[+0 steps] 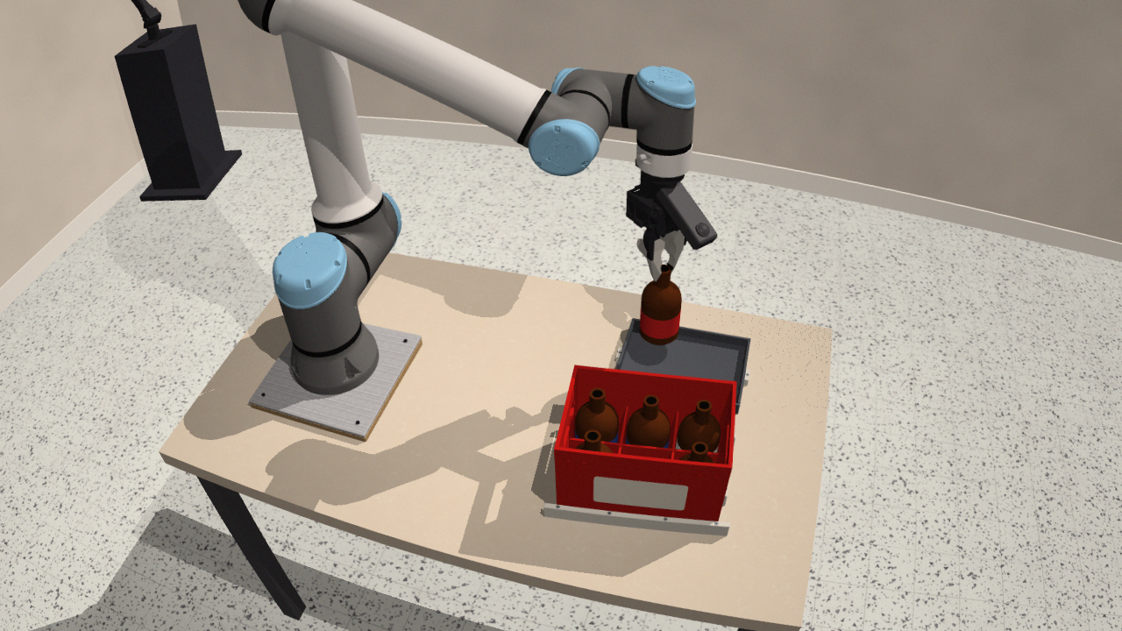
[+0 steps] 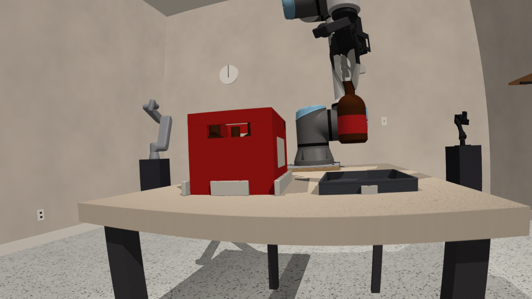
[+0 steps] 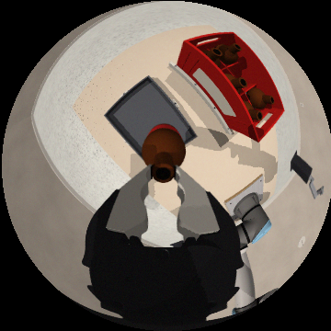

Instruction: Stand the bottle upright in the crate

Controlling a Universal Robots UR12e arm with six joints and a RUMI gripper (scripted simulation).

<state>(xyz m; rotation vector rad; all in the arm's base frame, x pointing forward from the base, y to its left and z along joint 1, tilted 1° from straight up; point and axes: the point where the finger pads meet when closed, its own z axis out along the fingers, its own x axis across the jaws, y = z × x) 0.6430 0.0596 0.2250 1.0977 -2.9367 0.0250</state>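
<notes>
A brown bottle (image 1: 660, 301) (image 2: 351, 122) (image 3: 164, 146) with a red label hangs upright, neck up, in the air above the tray. My gripper (image 1: 665, 269) (image 2: 350, 83) (image 3: 163, 165) is shut on its neck. The dark grey tray (image 1: 693, 365) (image 2: 342, 188) (image 3: 138, 108) lies below it on the table. The red crate (image 1: 541, 439) (image 2: 230, 160) (image 3: 207, 75) stands beside the tray and holds several brown bottles upright in its compartments. In the top view, the middle compartment of the row nearer that camera shows no bottle neck; its floor is hidden by the wall.
White strips (image 1: 635, 518) (image 2: 229, 187) (image 3: 202, 94) lie along the foot of the crate. The crate's walls rise well above the tray's rim. The arm's base plate (image 1: 392, 360) is at the other end of the table.
</notes>
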